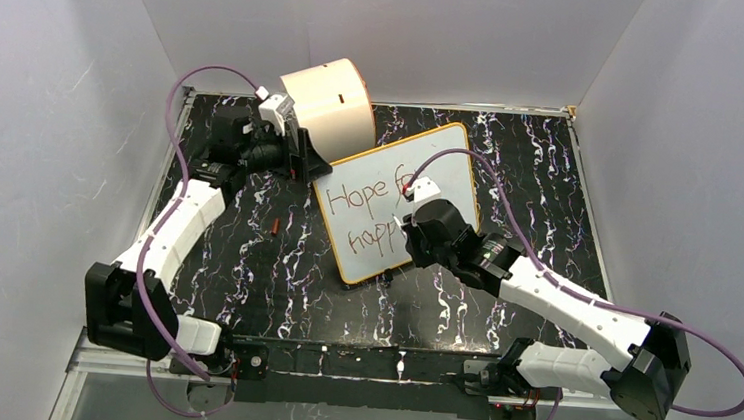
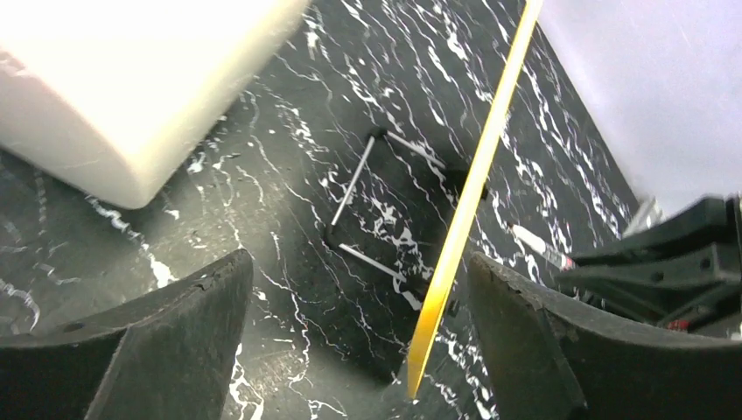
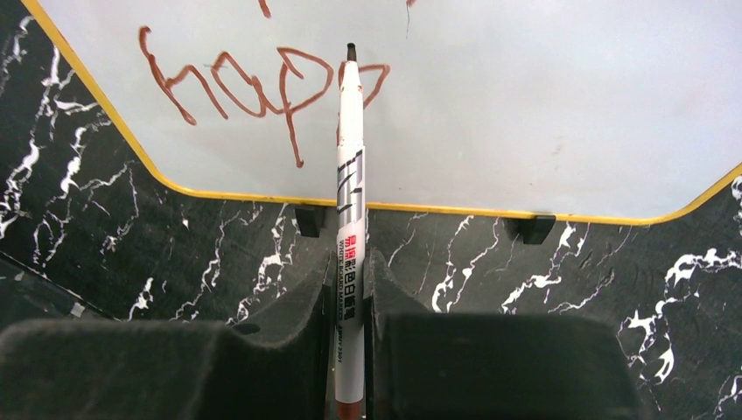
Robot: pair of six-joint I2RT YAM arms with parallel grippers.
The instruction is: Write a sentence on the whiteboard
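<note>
While the whiteboard (image 1: pixel 442 160) stands tilted up near the middle of the black marbled table (image 1: pixel 272 282), the right jaws are pressed together on a white marker (image 3: pixel 350 201). The marker points at the board, and its dark tip is right by the second "p" of "happ". The red-brown writing shows "Hope f" on top and "happ" below; the right arm hides the rest. The left jaws are spread wide and hold nothing. The board's yellow edge runs between them, with a gap on each side. A thin wire stand (image 2: pixel 352 182) sits behind the board. A big cream drum (image 1: pixel 331 102) lies at the back, just beside the left jaws. A small red thing (image 1: pixel 274 226) lies left of the board.
</note>
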